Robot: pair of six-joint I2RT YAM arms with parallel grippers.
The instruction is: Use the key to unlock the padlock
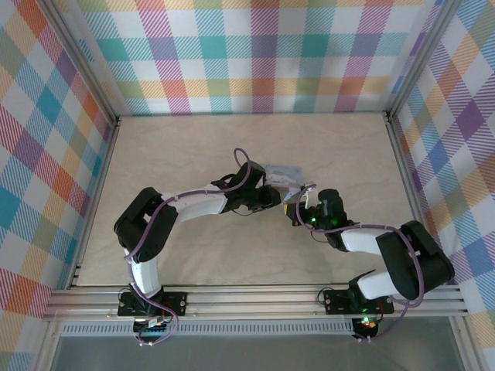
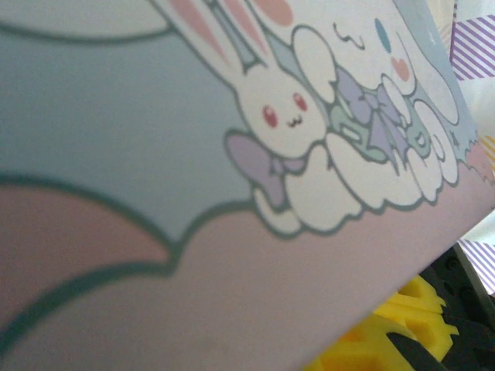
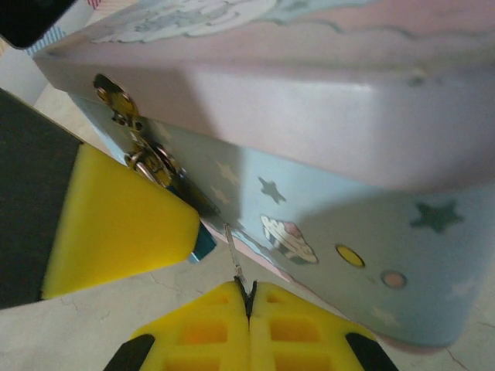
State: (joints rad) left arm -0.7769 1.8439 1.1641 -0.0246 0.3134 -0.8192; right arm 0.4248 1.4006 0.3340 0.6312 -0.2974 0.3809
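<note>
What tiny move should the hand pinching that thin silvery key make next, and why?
Probably nudge the right hand slightly leftward in its wrist view, bringing the thin silvery metal key to the small blue-teal padlock. The key's tip stands just short of it, beside the light-blue cartoon tin box; the keyhole isn't visible, so go slowly.
</note>
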